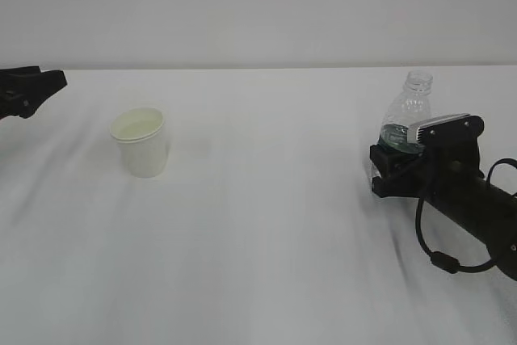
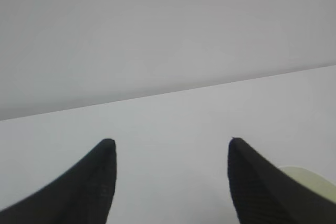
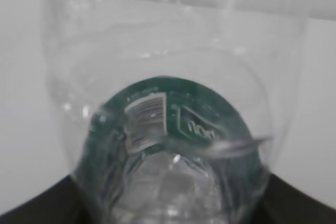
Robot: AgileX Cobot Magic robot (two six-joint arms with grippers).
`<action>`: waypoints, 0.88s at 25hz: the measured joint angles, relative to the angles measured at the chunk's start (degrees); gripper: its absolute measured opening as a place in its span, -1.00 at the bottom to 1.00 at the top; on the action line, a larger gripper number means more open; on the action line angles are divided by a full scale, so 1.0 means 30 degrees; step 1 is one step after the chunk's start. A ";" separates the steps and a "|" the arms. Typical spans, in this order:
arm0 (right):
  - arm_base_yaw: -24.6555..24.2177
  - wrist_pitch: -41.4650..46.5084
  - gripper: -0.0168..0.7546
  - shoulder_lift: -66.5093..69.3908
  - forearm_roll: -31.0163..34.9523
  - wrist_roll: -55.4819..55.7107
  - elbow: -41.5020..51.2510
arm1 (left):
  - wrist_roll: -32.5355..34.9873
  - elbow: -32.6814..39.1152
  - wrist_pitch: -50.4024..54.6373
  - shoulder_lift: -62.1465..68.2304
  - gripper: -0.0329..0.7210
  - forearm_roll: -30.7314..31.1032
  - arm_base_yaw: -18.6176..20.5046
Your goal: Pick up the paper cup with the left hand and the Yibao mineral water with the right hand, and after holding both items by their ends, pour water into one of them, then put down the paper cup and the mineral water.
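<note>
Place: a bare robot test bench, probably a lab.
Surface: plain white table [image 1: 258,240].
Backdrop: blank pale wall [image 1: 258,6].
Equipment: black robot arm [image 1: 477,208] with loose cable [image 1: 436,252].

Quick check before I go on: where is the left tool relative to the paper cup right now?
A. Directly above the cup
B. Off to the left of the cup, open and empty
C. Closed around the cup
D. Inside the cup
B: the left tool sits at the frame's left edge, apart from the paper cup, and the left wrist view shows nothing between its spread fingers.
</note>
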 joint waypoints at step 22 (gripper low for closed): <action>0.0000 -0.0153 0.53 -0.1122 -0.0263 -0.0664 0.1734 | 0.0000 0.0000 0.0000 0.0000 0.34 -0.0342 0.0000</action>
